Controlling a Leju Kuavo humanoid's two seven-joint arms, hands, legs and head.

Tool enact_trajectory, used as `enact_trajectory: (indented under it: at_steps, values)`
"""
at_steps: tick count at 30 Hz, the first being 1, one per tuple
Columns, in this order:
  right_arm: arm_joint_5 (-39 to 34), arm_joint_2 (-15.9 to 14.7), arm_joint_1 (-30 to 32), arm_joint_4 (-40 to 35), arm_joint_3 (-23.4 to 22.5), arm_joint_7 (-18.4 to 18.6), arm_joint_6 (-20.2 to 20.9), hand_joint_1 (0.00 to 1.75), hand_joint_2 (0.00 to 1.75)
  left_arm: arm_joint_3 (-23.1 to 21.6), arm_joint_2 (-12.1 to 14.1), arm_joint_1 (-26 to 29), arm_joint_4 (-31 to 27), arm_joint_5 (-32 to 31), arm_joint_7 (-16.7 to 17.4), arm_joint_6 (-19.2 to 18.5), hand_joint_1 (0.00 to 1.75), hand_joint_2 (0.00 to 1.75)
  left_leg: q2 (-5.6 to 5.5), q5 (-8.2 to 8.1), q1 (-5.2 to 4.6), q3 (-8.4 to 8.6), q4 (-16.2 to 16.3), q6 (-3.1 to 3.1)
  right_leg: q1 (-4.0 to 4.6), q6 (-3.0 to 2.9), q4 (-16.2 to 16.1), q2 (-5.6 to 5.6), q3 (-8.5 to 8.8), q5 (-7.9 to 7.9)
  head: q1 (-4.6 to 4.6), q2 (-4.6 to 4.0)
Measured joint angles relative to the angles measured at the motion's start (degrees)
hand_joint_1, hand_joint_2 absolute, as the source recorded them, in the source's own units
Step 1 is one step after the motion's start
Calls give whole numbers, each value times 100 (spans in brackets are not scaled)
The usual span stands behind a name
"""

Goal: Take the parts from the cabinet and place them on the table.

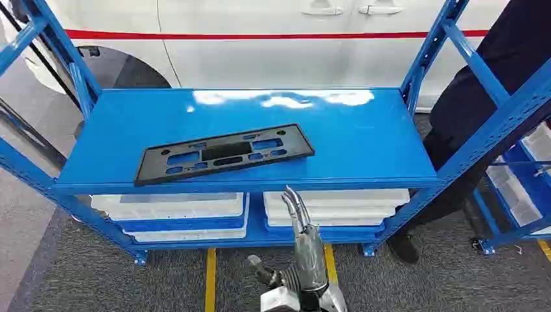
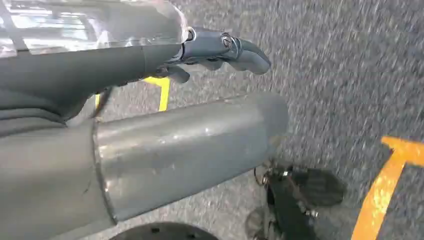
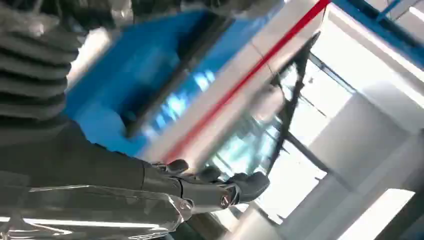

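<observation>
A flat black plastic part [image 1: 224,154] with several rectangular cut-outs lies on the top shelf of the blue cabinet [image 1: 364,140], near its front edge and left of centre. My right hand [image 1: 304,244] is raised below and in front of the shelf, near the right end of the part. Its fingers [image 1: 294,203] stretch up towards the shelf edge, close together and holding nothing. The right wrist view is blurred, with the right hand [image 3: 210,187] before the blue cabinet [image 3: 107,125]. My left hand [image 2: 220,50] hangs over the grey carpet and holds nothing, its fingers loosely bent.
White trays [image 1: 175,208] are stacked on the lower shelf. A person in dark clothes [image 1: 481,97] stands at the cabinet's right end. A second blue rack [image 1: 520,188] with bins stands at far right. A white car [image 1: 260,39] is behind. Yellow lines [image 1: 210,279] mark the floor.
</observation>
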Motion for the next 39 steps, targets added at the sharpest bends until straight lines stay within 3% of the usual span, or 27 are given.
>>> enact_trajectory:
  at_steps: [1,2,3,4,6,8,10,12,13,14,16,17,18,19,21,22,23,26,28,31,32,33,34,36,37,38,39]
  values:
    - [513,112,15,39,-173,-92,-9,0,175,2,0,0,0,-37,-9,17,0,0,0,2,-7,-5,1,8,0,4,404,0,-198,-142,2,0]
    - [858,225,48,63,-363,-175,-9,0,175,2,2,1,2,-68,-31,26,0,0,-2,0,-13,-3,1,11,0,5,630,0,-312,-154,2,0]
    - [1198,348,85,68,-577,-172,-9,0,175,2,2,4,2,-123,-57,31,0,0,-9,-1,-16,7,1,11,1,-2,578,0,-294,-29,2,0]
    - [1454,441,102,65,-734,-86,-11,0,175,0,2,11,2,-175,-63,31,0,0,-16,-4,-18,21,2,13,4,-19,295,0,-164,189,2,0]
    - [2187,611,118,-15,-1030,328,-17,0,175,-17,2,12,2,-286,-51,31,0,0,-23,-19,-24,53,2,-3,21,-103,-739,1,333,722,2,0]
    - [2640,686,109,-92,-1165,803,-20,0,175,-42,11,-1,4,-350,-13,33,0,0,-24,-40,-61,24,33,-49,60,-145,-1111,1,462,699,0,0]
    - [2874,679,96,-136,-1195,1361,-22,0,175,-77,39,-9,4,-415,77,46,0,0,-19,-16,-50,19,-1,-109,76,-165,-1090,17,436,709,-4,0]
    - [2946,638,59,-160,-1186,1743,-22,0,175,-114,81,-27,4,-518,168,57,0,0,-19,-61,-46,6,30,-177,4,-241,-1184,0,469,761,-2,0]
    - [2948,594,14,-158,-1162,1911,-22,0,175,-131,81,-30,4,-573,210,46,0,0,-15,-183,-37,-41,182,-200,4,-270,-1201,-10,485,769,-2,0]
    - [2950,480,-90,-131,-1083,2253,-22,0,175,-153,85,-42,4,-625,265,24,0,0,-15,-417,-25,-217,566,-221,3,-285,-1202,-22,479,773,-4,0]
    - [2954,136,-396,35,-774,3174,-22,0,175,-188,109,-53,4,-682,346,-15,0,0,-15,-795,-5,-631,1439,-265,6,-285,-1191,-28,461,773,-2,0]
    - [2954,-71,-574,145,-534,3705,-22,0,175,-207,125,-53,4,-695,389,-46,0,0,-15,-850,0,-773,1725,-284,5,-285,-1177,-29,451,773,-2,0]
    - [2957,-231,-807,313,-223,4471,-22,0,175,-227,138,-54,4,-704,433,-72,0,0,-14,-761,15,-788,1742,-299,1,-285,-1167,-27,446,772,-2,0]
    - [2957,-389,-1071,499,223,5162,-20,0,175,-243,153,-56,5,-732,476,-96,0,0,-13,-551,35,-671,1475,-309,-3,-284,-1158,-13,444,772,-4,0]
    - [2961,-589,-1466,820,1075,5892,-20,0,175,-260,179,-92,4,-822,549,-193,0,0,-1,-15,63,-169,431,-328,-26,-237,-1120,3,461,742,-2,0]
    - [2961,-637,-1554,923,1368,5987,-20,0,175,-264,179,-102,7,-839,577,-232,0,0,2,-38,63,-27,117,-332,-18,-193,-1099,-11,457,721,-2,0]
    - [2961,-697,-1635,1013,1621,6039,-22,0,175,-269,177,-115,7,-861,597,-273,0,0,-28,-36,13,-16,67,-261,11,-154,-1063,-16,427,710,-2,0]
    - [2961,-741,-1732,1257,2126,6103,-22,0,175,-271,177,-106,7,-859,662,-413,0,0,-40,-16,0,-51,79,-161,12,-69,-1118,-22,432,759,-2,0]
    - [2961,-765,-1770,1370,2311,6004,-22,0,175,-269,175,-93,7,-852,680,-476,0,0,-17,34,29,-35,17,-63,-17,-20,-984,-19,384,618,0,0]
    - [2961,-763,-1717,1534,2317,5479,-22,0,175,-269,179,-98,7,-852,700,-494,0,0,-14,30,12,-55,16,8,-6,12,209,-21,-177,5,-2,0]
    - [2961,-759,-1684,1578,2300,5252,-22,0,175,-267,183,-96,9,-852,723,-503,0,0,-14,26,-3,-55,17,15,-5,11,563,-21,-358,-85,2,0]
    - [2961,-741,-1643,1606,2247,5053,-22,0,175,-267,184,-93,9,-850,734,-509,0,0,-14,23,-15,-46,17,20,-4,0,641,-21,-413,-21,0,0]
    - [2961,-708,-1601,1626,2164,4850,-22,0,175,-267,184,-89,11,-846,743,-518,0,0,-17,18,-27,-32,17,24,2,-24,436,-21,-326,170,2,0]
    - [2961,-656,-1532,1648,2000,4642,-22,0,175,-267,181,-85,11,-837,750,-522,0,0,-28,-2,-49,12,17,23,31,-112,-507,-20,125,693,0,0]
    - [2961,-634,-1509,1648,1941,4621,-22,0,175,-267,179,-83,11,-837,750,-525,0,0,-30,-15,-44,24,17,16,73,-179,-951,-20,325,835,2,0]
    - [2961,-615,-1496,1654,1896,4614,-22,0,175,-267,155,-89,13,-837,750,-525,0,0,-27,-30,-91,2,40,-15,99,-225,-1080,-28,370,763,-5,0]
    - [2961,-604,-1481,1654,1867,4606,-22,0,175,-264,164,-87,13,-837,754,-525,0,0,-29,-22,-52,-10,25,-38,113,-211,-1083,-27,361,775,0,0]
